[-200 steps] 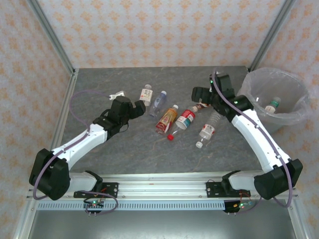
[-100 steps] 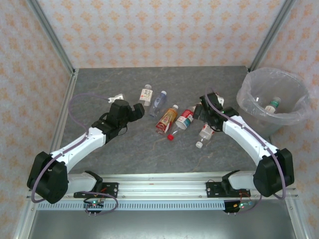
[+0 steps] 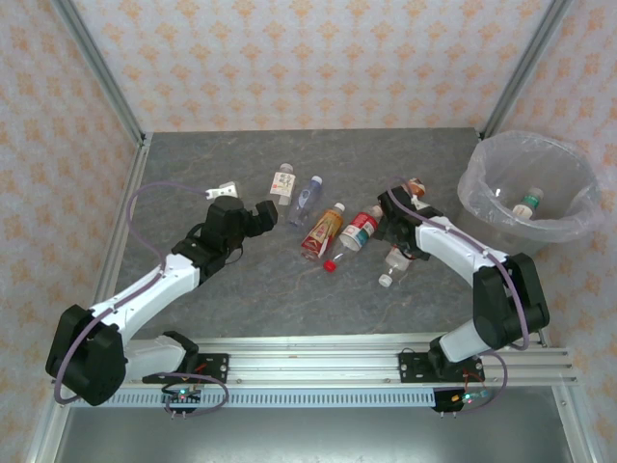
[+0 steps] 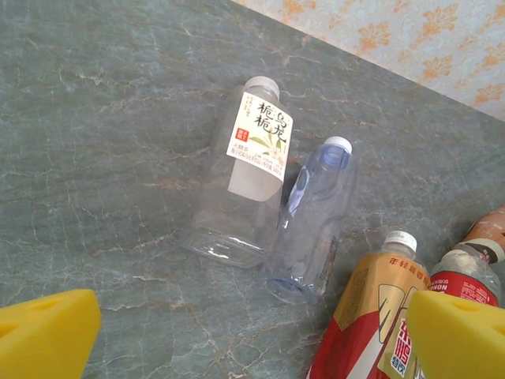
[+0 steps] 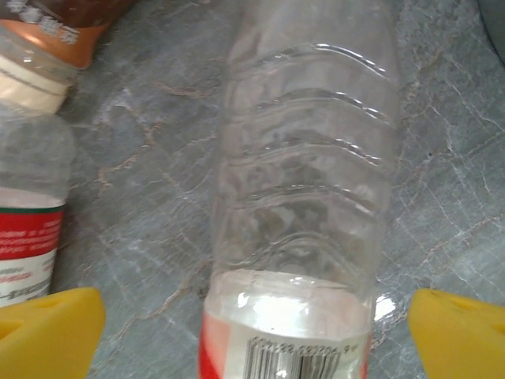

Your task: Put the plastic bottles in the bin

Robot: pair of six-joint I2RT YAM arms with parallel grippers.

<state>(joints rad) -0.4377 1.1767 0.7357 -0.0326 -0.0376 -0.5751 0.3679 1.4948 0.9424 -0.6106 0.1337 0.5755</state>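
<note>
Several plastic bottles lie in mid-table. A white-labelled one (image 3: pixel 281 181) (image 4: pixel 254 150) and a bluish clear one (image 3: pixel 307 193) (image 4: pixel 312 217) lie ahead of my left gripper (image 3: pixel 266 214) (image 4: pixel 252 343), which is open over bare table. Right of them are an orange-yellow bottle (image 3: pixel 323 231) (image 4: pixel 367 324), a red-labelled bottle (image 3: pixel 359 230) (image 5: pixel 28 229) and a brown one (image 3: pixel 413 185) (image 5: pixel 67 20). My right gripper (image 3: pixel 403 241) (image 5: pixel 256 332) is open, its fingers either side of a clear ribbed bottle (image 3: pixel 397 258) (image 5: pixel 304 189) without touching it. The bin (image 3: pixel 569 227) stands far right with one bottle (image 3: pixel 526 204) inside.
A red cap (image 3: pixel 329 265) sits on the neck of the red-labelled bottle. A small white clip (image 3: pixel 225 187) sits on the left gripper. Metal posts and patterned walls close off the back and sides of the grey stone tabletop (image 3: pixel 289 299).
My right arm has dropped over the clear ribbed bottle. The left gripper has edged slightly to the front and left. Both stayed open.
</note>
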